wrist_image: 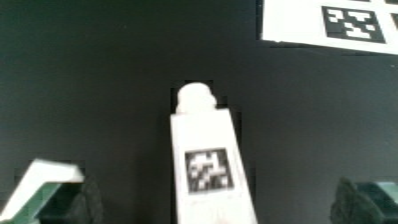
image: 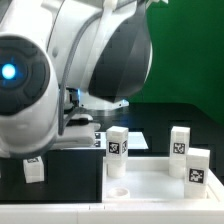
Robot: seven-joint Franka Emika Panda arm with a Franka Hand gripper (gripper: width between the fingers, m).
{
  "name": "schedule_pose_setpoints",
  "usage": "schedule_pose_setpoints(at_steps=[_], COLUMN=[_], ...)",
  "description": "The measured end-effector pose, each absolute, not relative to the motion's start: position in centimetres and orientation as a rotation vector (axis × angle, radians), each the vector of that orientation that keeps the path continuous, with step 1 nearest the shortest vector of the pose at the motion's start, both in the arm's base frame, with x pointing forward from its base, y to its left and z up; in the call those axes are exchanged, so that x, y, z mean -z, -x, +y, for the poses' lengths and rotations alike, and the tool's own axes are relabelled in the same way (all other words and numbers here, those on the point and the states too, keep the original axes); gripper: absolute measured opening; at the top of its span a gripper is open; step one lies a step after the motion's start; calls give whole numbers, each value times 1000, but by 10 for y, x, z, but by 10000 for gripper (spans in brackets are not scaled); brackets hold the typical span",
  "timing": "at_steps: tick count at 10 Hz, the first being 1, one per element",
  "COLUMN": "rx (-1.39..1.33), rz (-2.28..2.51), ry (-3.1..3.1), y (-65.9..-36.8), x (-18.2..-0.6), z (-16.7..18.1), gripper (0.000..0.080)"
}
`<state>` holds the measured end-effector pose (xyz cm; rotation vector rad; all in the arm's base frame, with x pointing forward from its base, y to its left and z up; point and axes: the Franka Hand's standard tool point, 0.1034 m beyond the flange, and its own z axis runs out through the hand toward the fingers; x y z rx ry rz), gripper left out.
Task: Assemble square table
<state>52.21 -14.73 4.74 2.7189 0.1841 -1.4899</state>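
In the wrist view a white block leg [wrist_image: 205, 150] with a black-and-white tag and a rounded peg end lies on the dark table. It sits midway between my gripper's [wrist_image: 210, 200] two fingers [wrist_image: 45, 197], which stand wide apart and do not touch it. In the exterior view the white square slab [image: 160, 188] with a raised rim lies at the lower right, with a round corner socket [image: 118, 191]. Three tagged legs stand on or by it [image: 118, 140], [image: 180, 140], [image: 197, 166]. The arm hides my gripper in the exterior view.
The tagged white leg between my fingers lies at the exterior view's left, below the arm. A white surface with a tag [wrist_image: 334, 22] shows at one corner of the wrist view; which part it is I cannot tell. The arm's body [image: 60, 70] fills the exterior view's left.
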Motion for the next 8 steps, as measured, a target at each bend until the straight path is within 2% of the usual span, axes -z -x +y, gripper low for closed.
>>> schedule_pose_setpoints(at_steps=[5,7,8], rx=[1419,1414,1415], rz=[156,154,153], ry=[-2717,-2718,-2718], y=[-519,-519,-519], x=[-16,-15,-15], z=[-148,-148,-148], gripper=[648,648,621])
